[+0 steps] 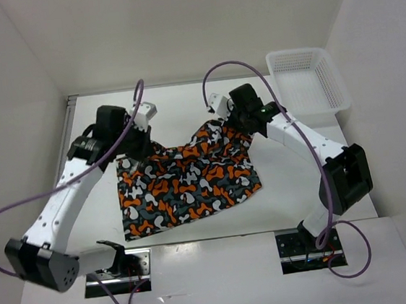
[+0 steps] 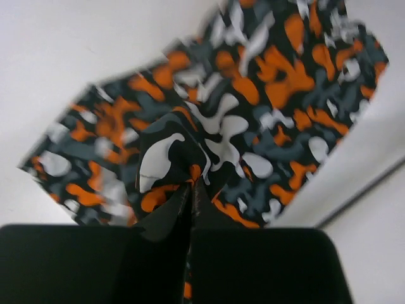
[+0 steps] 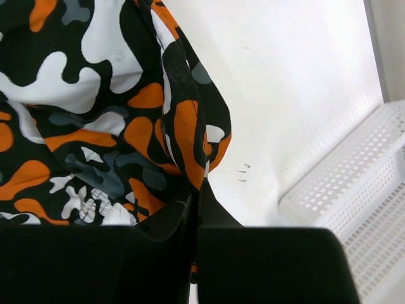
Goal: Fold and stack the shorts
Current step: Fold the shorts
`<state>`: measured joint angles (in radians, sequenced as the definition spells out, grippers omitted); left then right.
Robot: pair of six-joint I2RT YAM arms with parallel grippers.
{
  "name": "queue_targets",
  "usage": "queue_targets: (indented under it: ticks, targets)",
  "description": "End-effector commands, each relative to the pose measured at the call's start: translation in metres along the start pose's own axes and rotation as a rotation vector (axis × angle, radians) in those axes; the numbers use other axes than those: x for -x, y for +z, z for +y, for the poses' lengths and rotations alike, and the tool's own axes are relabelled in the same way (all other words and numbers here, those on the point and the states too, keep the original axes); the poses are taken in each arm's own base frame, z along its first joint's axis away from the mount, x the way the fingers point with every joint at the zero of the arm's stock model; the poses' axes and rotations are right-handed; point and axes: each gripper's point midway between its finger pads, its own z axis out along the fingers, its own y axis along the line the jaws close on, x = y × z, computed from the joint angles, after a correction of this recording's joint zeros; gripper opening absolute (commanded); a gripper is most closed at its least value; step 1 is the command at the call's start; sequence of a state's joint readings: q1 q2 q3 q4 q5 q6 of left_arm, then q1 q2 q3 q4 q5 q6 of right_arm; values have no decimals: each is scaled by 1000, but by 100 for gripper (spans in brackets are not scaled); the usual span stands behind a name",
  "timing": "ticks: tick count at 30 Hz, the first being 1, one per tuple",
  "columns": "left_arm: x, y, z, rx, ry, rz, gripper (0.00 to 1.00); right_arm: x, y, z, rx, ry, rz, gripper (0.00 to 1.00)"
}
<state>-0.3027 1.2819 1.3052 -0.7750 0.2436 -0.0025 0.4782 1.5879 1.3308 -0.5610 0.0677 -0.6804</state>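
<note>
The shorts (image 1: 184,183), printed in orange, black, white and grey-teal blotches, lie spread on the white table with their far edge lifted at both corners. My left gripper (image 1: 141,145) is shut on the far left corner of the shorts (image 2: 190,145); the cloth bunches up between the closed fingers (image 2: 191,185). My right gripper (image 1: 230,123) is shut on the far right corner, where a fold of the shorts (image 3: 183,133) hangs from the closed fingertips (image 3: 195,187). The near edge of the cloth rests flat on the table.
A white plastic mesh basket (image 1: 307,79) stands at the back right, and its rim (image 3: 354,183) shows in the right wrist view. White walls enclose the table (image 1: 183,103) on three sides. Purple cables loop over both arms.
</note>
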Motion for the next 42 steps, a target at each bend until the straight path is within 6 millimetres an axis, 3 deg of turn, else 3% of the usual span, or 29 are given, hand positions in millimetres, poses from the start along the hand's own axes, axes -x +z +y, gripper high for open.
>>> queue_targets:
  ticks: [1,2,3,6,7,8,9,11,12,13,14,17,20,22,23,25,26,27,31,33,35,37,42]
  targets:
    - [59,-21,32,153,49,-312,0,19,-21,4,-25,-49,-65,0]
    - [52,-21,37,173,42,-317,0,14,-17,15,-3,-52,-51,0]
    - [44,-21,39,187,41,-320,0,18,-21,12,-16,-50,-69,0]
    - [-6,-17,36,192,27,-266,0,6,-26,29,37,-61,-49,0]
    - [-15,-25,32,193,30,-280,0,1,-28,33,55,-86,-40,0]
    - [-43,-16,32,188,17,-224,0,-12,-26,46,100,-112,-21,0]
    - [-59,-22,28,187,14,-211,2,-16,-33,56,128,-166,-21,0]
    - [-88,-20,12,115,9,-147,13,-33,-34,95,236,-251,-6,0]
    - [-114,-24,4,84,-7,-83,21,-43,-42,110,291,-323,8,0]
    - [-122,-28,-3,55,-12,-64,29,-51,-43,126,346,-367,26,0]
    - [-140,-34,-19,-11,-23,-4,42,-62,-45,151,418,-426,47,0]
    - [-166,-50,-41,-100,-53,96,61,-85,-48,177,491,-529,91,0]
    - [-164,-48,-42,-112,-58,108,66,-92,-41,174,452,-577,113,0]
    - [-143,-38,-34,-92,-44,70,66,-90,-39,169,425,-580,110,0]
    - [-120,-32,-28,-73,-21,7,66,-92,-37,169,423,-583,125,0]
    - [-121,-11,-22,-81,-53,100,69,-86,-36,167,411,-581,110,0]
    - [-132,4,-22,-104,-82,205,76,-86,-36,167,410,-581,110,0]
    - [-125,6,-28,-131,-70,225,81,-85,-34,165,401,-582,113,0]
    - [-135,15,-40,-106,29,316,92,-89,-31,164,386,-585,123,0]
    - [-153,24,-39,-67,79,383,100,-88,-30,162,371,-577,122,0]
    - [-171,35,-36,-15,149,449,100,-87,-27,163,369,-566,122,0]
    - [-174,41,-35,18,195,439,100,-87,-27,164,368,-555,124,0]
    - [-201,61,-8,153,247,459,100,-87,-25,164,373,-547,133,0]
